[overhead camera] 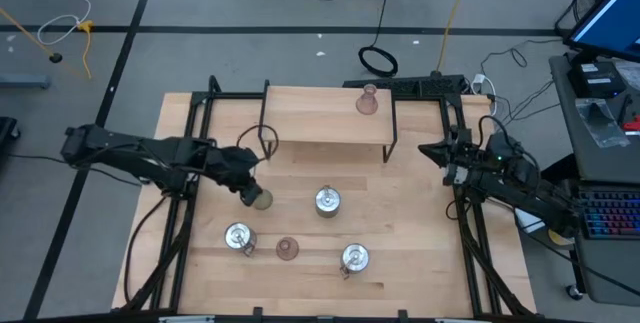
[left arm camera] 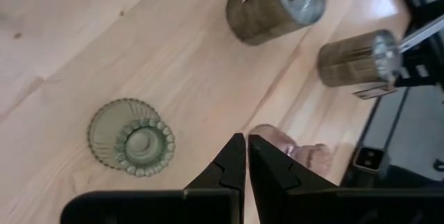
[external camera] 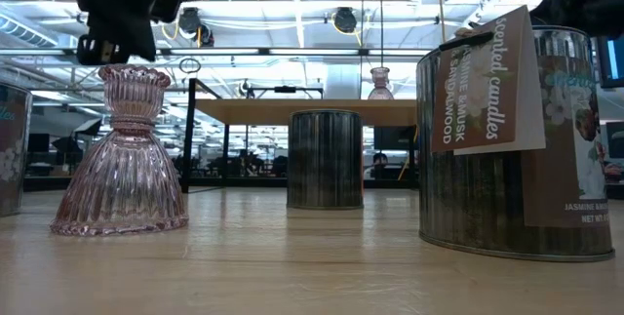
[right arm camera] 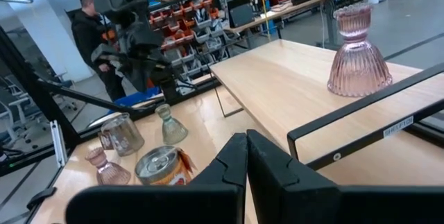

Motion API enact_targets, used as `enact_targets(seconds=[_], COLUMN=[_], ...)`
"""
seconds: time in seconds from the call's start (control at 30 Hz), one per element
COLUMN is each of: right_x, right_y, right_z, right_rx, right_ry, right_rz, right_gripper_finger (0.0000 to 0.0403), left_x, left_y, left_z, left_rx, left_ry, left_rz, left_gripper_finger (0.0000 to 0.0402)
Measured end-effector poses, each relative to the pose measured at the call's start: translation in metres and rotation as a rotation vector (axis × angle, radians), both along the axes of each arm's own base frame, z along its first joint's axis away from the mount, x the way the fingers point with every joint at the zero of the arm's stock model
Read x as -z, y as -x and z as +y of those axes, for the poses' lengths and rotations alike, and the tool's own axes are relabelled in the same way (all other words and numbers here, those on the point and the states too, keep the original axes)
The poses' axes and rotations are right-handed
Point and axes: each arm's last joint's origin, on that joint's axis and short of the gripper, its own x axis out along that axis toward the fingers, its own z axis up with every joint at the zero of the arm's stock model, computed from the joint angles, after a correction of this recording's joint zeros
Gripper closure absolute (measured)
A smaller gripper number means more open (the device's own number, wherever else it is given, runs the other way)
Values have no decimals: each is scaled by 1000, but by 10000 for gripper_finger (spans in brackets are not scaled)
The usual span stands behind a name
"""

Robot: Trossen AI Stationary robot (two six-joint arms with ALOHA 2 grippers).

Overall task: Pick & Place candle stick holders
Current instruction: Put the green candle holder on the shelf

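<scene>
Tin (external camera: 517, 139) at right, tag reads "scented candles, jasmine & musk"; ribbed pink glass holder (external camera: 122, 154) left. Left claw (left arm camera: 246, 156), right claw (right arm camera: 246, 151) closed, empty.

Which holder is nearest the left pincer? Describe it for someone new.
Well above the wooden table, just in front of the raised shelf, find the shut left pincer. Below its tip stands the green glass holder, ribbed and bell-shaped, the only olive one; the others are pink glass or silver tins.
</scene>
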Motion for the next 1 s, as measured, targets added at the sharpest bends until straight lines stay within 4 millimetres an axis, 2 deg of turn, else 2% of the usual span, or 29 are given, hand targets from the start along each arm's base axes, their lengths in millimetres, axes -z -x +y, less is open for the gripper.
enact_targets(seconds=[0.17, 0.4, 1.0], right_x=[0, 0, 0], right_y=[0, 0, 0], right_z=[0, 0, 0], right_rx=[-3, -3, -3], right_ry=[-9, -21, -25], right_rz=[-4, -7, -9], right_gripper_finger=[402, 402, 402], left_x=[12, 24, 24], left_y=[-4, 2, 4], left_z=[2, 5, 8], left_rx=[-12, -74, -129], left_ry=[-5, -9, -92], left_rz=[99, 262, 274], left_gripper_finger=[383, 383, 383])
